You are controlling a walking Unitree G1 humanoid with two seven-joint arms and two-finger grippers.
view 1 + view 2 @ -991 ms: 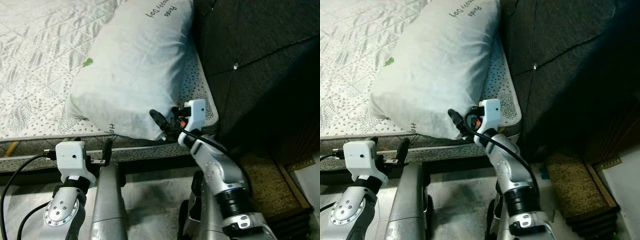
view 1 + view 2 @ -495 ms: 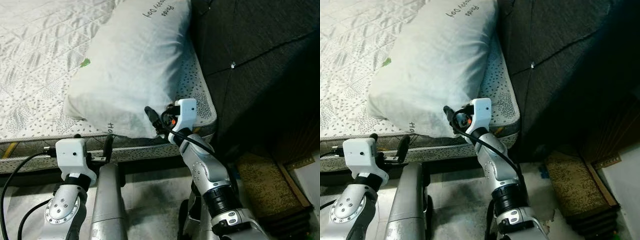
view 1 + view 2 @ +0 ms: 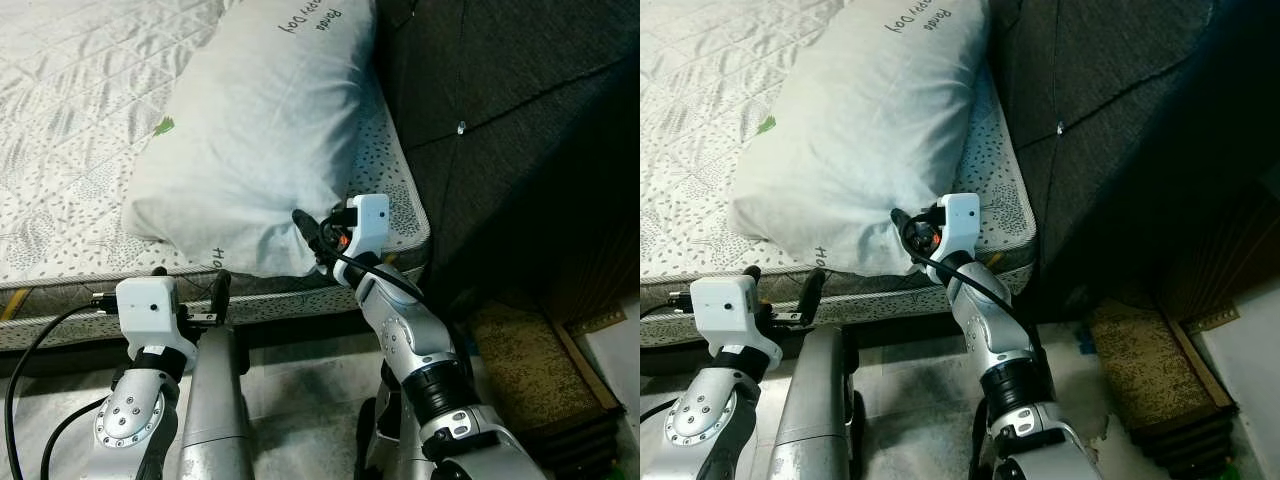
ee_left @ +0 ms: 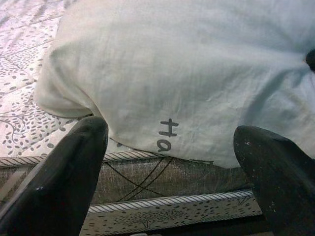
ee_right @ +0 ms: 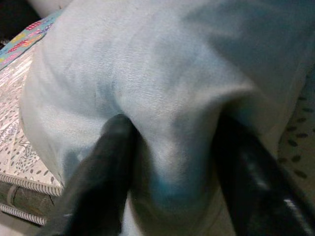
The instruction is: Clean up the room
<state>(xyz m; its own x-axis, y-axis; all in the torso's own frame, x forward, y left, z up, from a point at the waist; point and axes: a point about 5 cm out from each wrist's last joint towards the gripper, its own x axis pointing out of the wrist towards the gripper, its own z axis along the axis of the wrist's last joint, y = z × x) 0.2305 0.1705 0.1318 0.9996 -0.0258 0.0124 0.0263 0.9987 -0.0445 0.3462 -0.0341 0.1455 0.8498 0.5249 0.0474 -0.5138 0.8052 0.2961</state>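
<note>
Right gripper (image 5: 170, 172) fingers pinching pillow (image 3: 250, 140) corner, wrist close-up.

pillow (image 3: 255, 140): pale white, dark lettering, small green mark. mattress (image 3: 70, 110): white, grey leaf/dot print. headboard (image 3: 520, 120): dark grey. fingers (image 4: 64, 182): black.

Quilted mattress (image 3: 70, 120), dark tufted headboard (image 3: 520, 120), brown mat (image 3: 525, 360) on floor
</note>
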